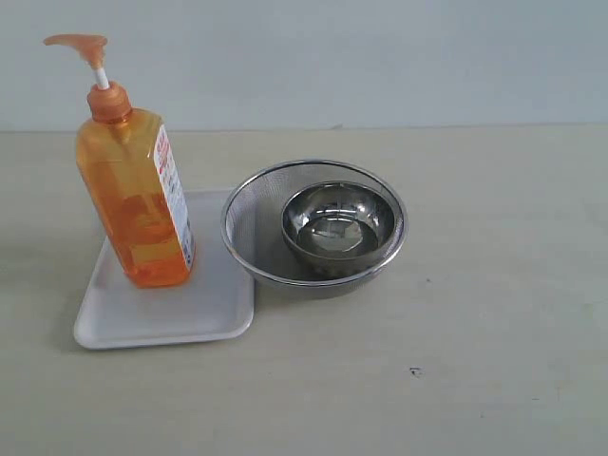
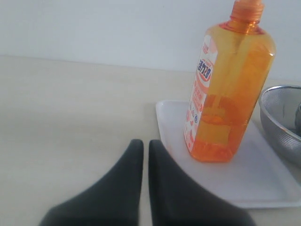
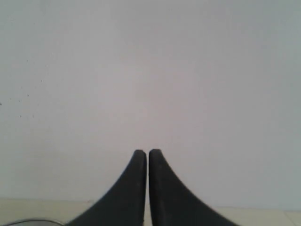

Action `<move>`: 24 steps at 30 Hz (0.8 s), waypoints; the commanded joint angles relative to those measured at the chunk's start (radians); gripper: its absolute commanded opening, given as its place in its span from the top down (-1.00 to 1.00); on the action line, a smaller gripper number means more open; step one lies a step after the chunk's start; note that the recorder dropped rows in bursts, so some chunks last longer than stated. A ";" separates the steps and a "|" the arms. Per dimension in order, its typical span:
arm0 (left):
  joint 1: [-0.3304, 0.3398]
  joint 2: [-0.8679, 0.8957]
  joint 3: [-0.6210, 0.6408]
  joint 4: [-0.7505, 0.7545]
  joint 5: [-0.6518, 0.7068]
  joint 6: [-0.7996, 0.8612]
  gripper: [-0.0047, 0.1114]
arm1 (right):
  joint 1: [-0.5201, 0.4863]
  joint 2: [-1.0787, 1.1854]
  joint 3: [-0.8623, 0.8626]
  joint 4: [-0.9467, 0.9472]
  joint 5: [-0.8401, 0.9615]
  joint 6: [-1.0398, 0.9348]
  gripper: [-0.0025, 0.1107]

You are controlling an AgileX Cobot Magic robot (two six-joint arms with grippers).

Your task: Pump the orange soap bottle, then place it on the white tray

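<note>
Left gripper point(image 2: 142, 141) and right gripper point(image 3: 142, 151) clenched empty; I could topple the tall orange plastic soap bottle point(image 1: 138, 195) (standing on flat white tray point(image 1: 195, 318)).

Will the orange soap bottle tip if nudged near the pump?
Probably: the orange soap bottle is tall on a narrow base. Liquid inside likely makes it fairly heavy. Smooth plastic may slide on the white tray.

Bare tabletop point(image 1: 503, 304) fills the frame's right half and lower edge. At left, the upright orange soap bottle point(image 1: 133, 204) on its white tray point(image 1: 166, 318), and the mesh strainer point(image 1: 252, 237) just beside it, stand in the way.
</note>
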 commanded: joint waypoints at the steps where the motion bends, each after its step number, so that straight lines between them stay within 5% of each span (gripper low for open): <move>1: -0.006 -0.003 0.004 -0.004 -0.001 0.008 0.84 | -0.003 -0.005 0.076 -0.002 0.003 0.000 0.96; 24: -0.006 -0.003 0.004 -0.004 -0.001 0.008 0.84 | -0.003 -0.005 0.343 -0.002 -0.066 -0.002 0.96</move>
